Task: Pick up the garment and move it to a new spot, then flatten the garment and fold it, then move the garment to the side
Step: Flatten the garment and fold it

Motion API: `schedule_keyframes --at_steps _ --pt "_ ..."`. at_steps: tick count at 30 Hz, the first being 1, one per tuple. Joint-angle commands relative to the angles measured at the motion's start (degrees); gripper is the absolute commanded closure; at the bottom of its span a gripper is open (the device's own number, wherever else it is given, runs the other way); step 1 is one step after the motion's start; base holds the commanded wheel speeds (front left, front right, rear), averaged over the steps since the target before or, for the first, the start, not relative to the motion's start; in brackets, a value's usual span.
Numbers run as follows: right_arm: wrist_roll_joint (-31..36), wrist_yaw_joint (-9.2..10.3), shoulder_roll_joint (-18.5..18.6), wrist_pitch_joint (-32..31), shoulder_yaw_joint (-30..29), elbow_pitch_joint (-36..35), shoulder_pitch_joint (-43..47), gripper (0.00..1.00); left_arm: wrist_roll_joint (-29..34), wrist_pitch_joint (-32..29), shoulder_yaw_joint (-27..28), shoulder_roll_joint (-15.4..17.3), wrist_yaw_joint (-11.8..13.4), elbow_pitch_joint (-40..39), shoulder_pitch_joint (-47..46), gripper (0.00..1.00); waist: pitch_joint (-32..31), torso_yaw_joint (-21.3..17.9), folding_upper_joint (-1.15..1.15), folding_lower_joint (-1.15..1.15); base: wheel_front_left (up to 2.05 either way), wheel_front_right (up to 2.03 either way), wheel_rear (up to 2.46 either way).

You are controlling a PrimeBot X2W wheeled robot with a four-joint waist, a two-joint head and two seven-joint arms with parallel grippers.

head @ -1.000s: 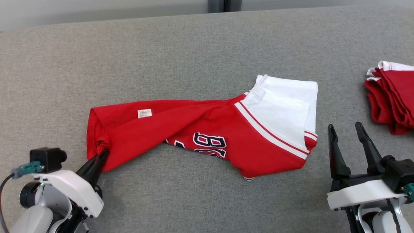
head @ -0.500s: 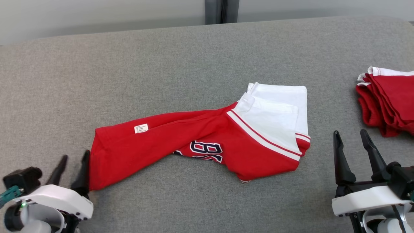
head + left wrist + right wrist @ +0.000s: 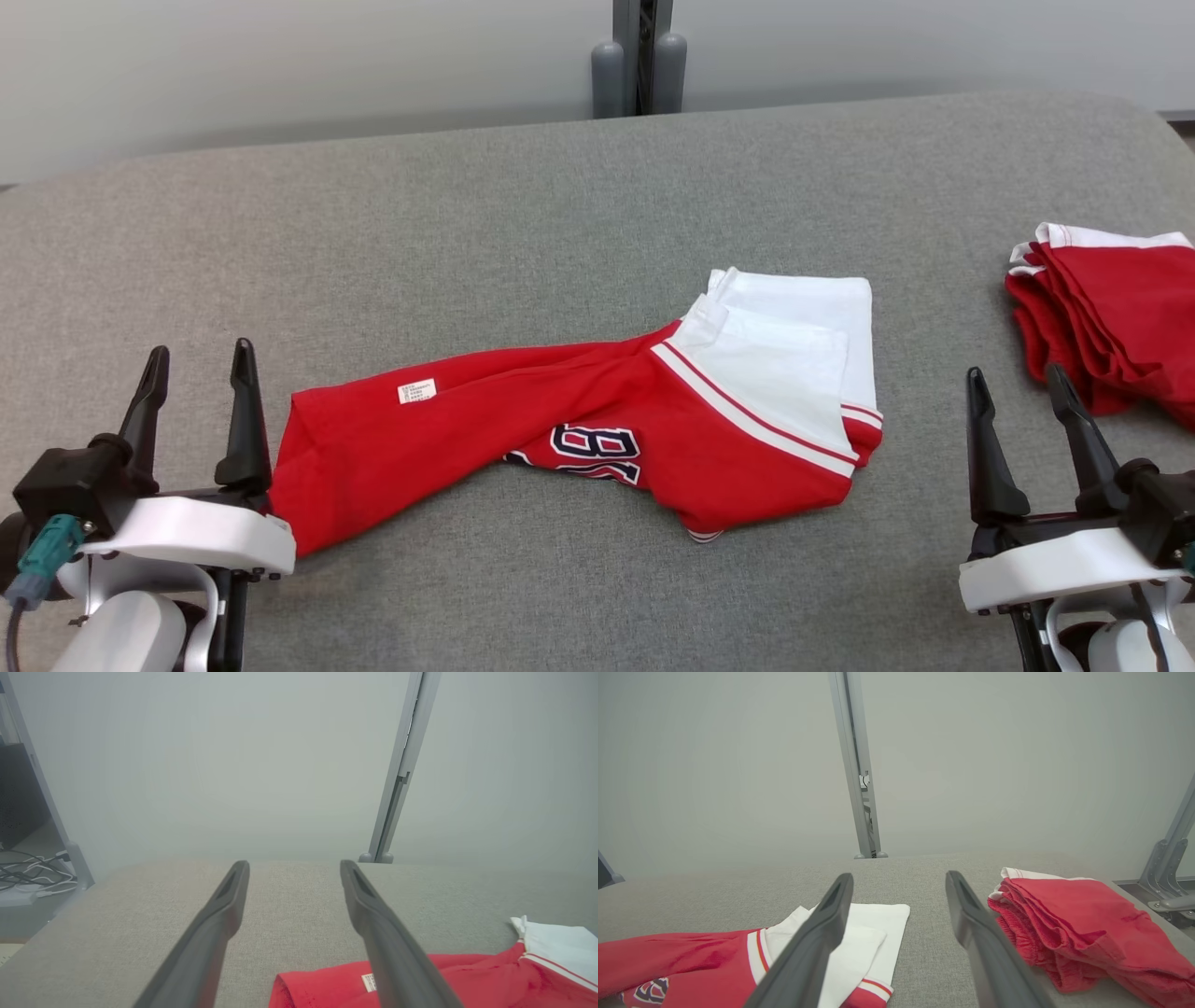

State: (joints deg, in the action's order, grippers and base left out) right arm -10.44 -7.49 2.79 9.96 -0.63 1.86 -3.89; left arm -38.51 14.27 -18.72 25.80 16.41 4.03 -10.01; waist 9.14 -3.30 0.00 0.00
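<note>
At lower left of head view: L gripper (image 3: 202,347) spread wide, nothing btw. the fingers, pointing up-view. Just right of its inner finger, touching or almost (cannot tell which): red hem end of garment (image 3: 560,420), lower corner meeting the white wrist housing in that view. In L wrist view: red corner low, seen in the gap btw. the fingers and running on right behind the right one. From that end, running long across grey table (image 3: 467,215) toward the right and slightly up-view: twisted red body w/ small white label (image 3: 416,391), then dark lettering, then white folded part (image 3: 794,345) at far end. At lower right: R gripper (image 3: 1015,371), also spread and empty, separated from white end by a strip of bare table. Beyond it on the right, well apart from garment: stack of other red clothes (image 3: 1111,317). Judged: long axis approx. left-right, so one end per arm; L nearer to hem end, R nearer to white end. Probably next: flattening, w/ L shifting right onto hem corner, R going left and forward to white edge. Not flat yet, not folded.
</note>
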Motion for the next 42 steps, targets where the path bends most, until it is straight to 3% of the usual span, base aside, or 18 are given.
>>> schedule_keyframes --at_steps 1,13,33,36,42 --pt "0.29 -0.02 0.29 0.09 0.08 0.26 -0.28 0.0 1.01 0.32 -0.26 0.22 0.56 -0.64 -0.39 0.0 -0.79 0.12 0.0 0.0 0.0 0.0 0.0" --pt "0.33 -0.02 0.29 -0.84 1.31 1.22 4.03 0.0 4.11 0.47 -2.13 0.51 3.67 -3.43 7.58 0.0 -5.31 1.08 0.0 0.0 0.0 0.0 0.0" --pt "0.17 -0.02 0.29 -2.63 0.64 -1.35 7.75 0.0 3.47 -0.59 -3.37 1.47 3.27 -2.31 9.89 0.0 -7.81 1.48 0.0 0.0 0.0 0.0 0.0" --pt "0.12 -0.02 0.29 -2.65 0.68 -1.47 7.62 0.0 3.29 -1.79 -4.26 1.61 2.36 -2.49 9.05 0.0 -7.51 1.6 0.0 0.0 0.0 0.0 0.0" --pt "0.62 -0.02 0.29 -2.86 0.77 -1.85 6.58 0.0 0.36 -12.16 -8.51 3.06 -3.69 -1.73 4.21 0.0 -5.89 2.09 0.0 0.0 0.0 0.0 0.0"
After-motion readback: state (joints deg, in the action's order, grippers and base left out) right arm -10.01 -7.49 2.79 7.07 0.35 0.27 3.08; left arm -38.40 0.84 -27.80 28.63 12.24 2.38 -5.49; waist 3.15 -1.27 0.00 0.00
